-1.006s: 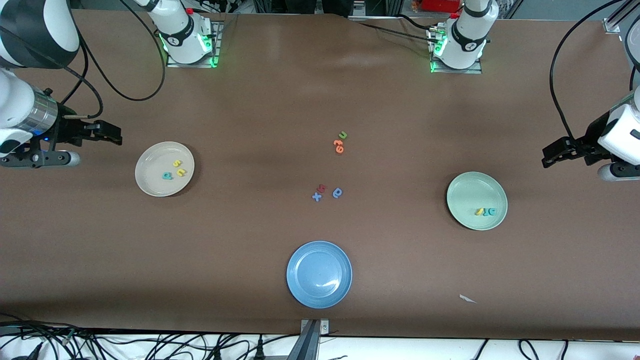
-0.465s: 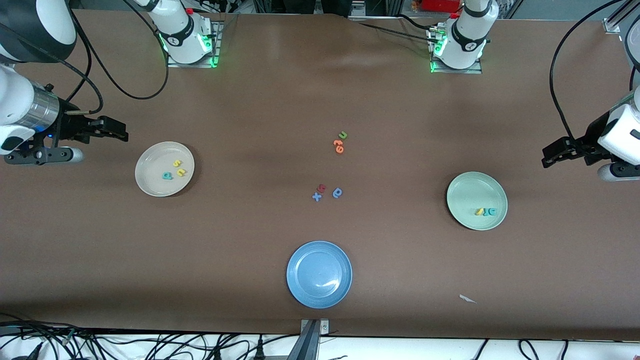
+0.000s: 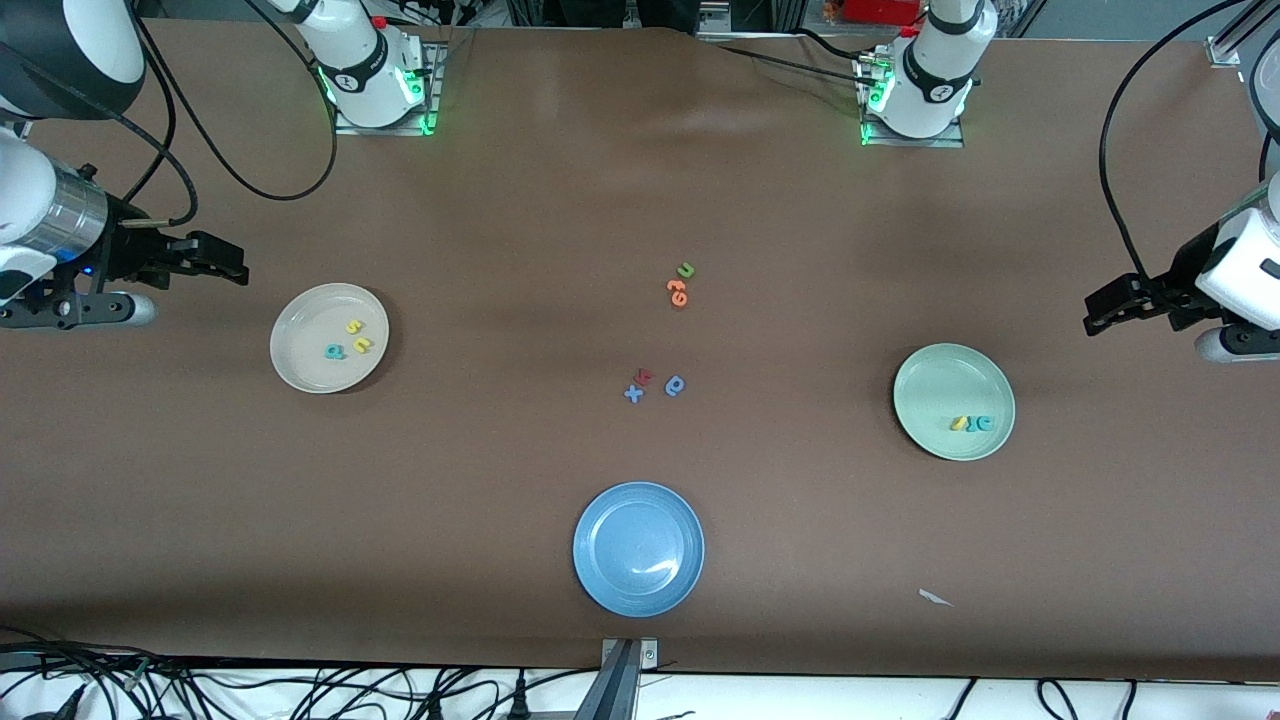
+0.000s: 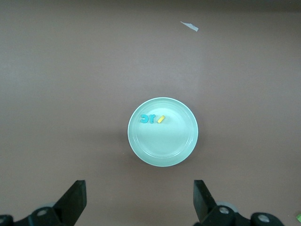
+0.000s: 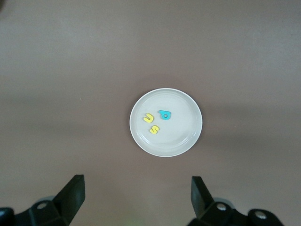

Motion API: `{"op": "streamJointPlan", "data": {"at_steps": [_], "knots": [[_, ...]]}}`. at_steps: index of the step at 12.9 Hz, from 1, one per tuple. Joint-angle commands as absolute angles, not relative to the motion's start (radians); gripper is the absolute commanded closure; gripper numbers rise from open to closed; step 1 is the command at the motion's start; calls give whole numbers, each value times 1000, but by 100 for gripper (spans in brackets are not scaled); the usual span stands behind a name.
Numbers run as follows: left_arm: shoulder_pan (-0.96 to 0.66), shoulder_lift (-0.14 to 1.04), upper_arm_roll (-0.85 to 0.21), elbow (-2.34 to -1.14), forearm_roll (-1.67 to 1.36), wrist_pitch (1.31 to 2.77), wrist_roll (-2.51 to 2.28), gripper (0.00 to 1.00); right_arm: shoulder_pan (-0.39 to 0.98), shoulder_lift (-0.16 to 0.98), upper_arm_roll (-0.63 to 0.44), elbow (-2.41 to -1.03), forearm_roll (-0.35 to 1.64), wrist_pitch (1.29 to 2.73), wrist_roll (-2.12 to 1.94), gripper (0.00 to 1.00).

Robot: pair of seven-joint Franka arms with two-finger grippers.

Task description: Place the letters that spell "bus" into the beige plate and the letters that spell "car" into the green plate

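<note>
**Black fingers spread wide, both plates filled**

Black-fingered and empty, the right gripper hangs with its jaws spread wide over bare table at the right arm's end, close to the beige plate. In the right wrist view that plate lies ahead of the fingers, well apart from them. In it rest the teal b, the yellow u and the yellow s, close together and none touching the rim.

The left gripper is also wide open and holds nothing, hanging over the table at the left arm's end, just by the green plate. In the left wrist view this plate sits ahead of the fingers, with the teal c, the teal r and the yellow a in a short row near its rim.

Out between the two grippers, mid-table, lie a green u touching orange letters, and nearer the camera a blue rounded letter, a blue x and a red letter. An empty blue plate lies nearest the camera, and a white scrap toward the left arm's end.
</note>
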State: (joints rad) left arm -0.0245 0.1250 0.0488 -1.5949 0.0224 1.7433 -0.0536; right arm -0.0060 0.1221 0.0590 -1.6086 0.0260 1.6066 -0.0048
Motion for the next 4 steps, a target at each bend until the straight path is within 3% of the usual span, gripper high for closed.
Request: {"op": "streamJointPlan", "data": {"at_steps": [1, 4], "knots": [[-25, 120, 49, -1598, 0, 1750, -48, 0, 2, 137, 49, -1575, 9, 1582, -20, 0], [-25, 120, 49, -1598, 0, 1750, -48, 0, -2, 137, 49, -1568, 8, 1582, -18, 0]]}}
